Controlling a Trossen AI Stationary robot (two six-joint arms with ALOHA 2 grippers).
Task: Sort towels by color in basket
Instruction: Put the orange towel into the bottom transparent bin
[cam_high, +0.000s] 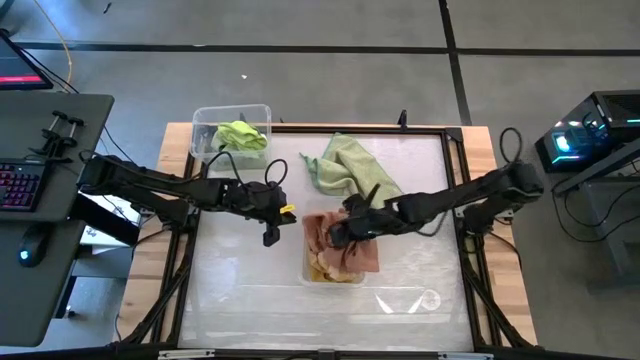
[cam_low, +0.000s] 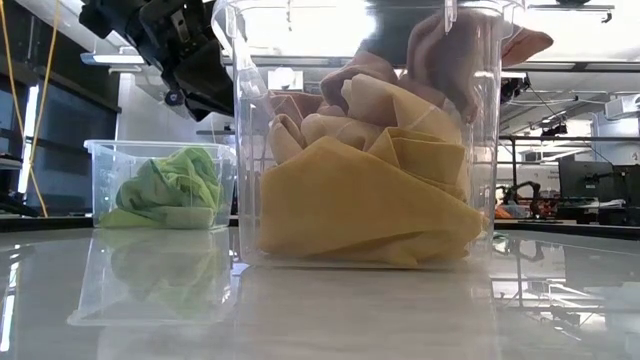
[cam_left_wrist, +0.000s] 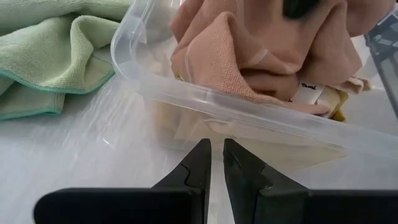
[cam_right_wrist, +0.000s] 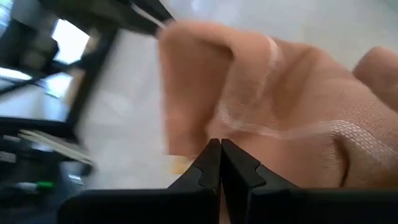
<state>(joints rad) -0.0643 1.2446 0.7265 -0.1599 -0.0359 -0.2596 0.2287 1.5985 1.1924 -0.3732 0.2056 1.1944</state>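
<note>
Overhead, from left to right:
Left bin (cam_high: 203, 128): a clear tub is seen at the table's far left corner; in the low view it stands behind and left of the nearer tub.
Lime towel (cam_high: 241, 136): it is bunched inside the left bin, filling most of it (cam_low: 168, 188).
Left gripper (cam_high: 269, 237): it is held just left of the middle bin, over bare table; its fingers (cam_left_wrist: 198, 163) are nearly closed, a thin slit is left between them, and nothing is held.
Sage towel (cam_high: 348, 168): it is spread loose on the table beyond the middle bin, in no bin; its edge (cam_left_wrist: 46, 59) is seen just beside the bin's rim in the left wrist view.
Middle bin (cam_high: 308, 272): a clear tub is set at the table's centre, close to the low camera (cam_low: 240, 140).
Yellow towels (cam_low: 360, 205): they are folded at the bottom of the middle bin.
Pink towel (cam_high: 362, 256): it is heaped on top of the yellow ones, rising above the rim (cam_low: 440, 60) and partly draped over it (cam_left_wrist: 249, 50).
Right gripper (cam_high: 345, 234): it is placed over the middle bin; its jaws are seen pressed together against pink cloth (cam_right_wrist: 292, 124), and whether the cloth is actually pinched cannot be told.
</note>
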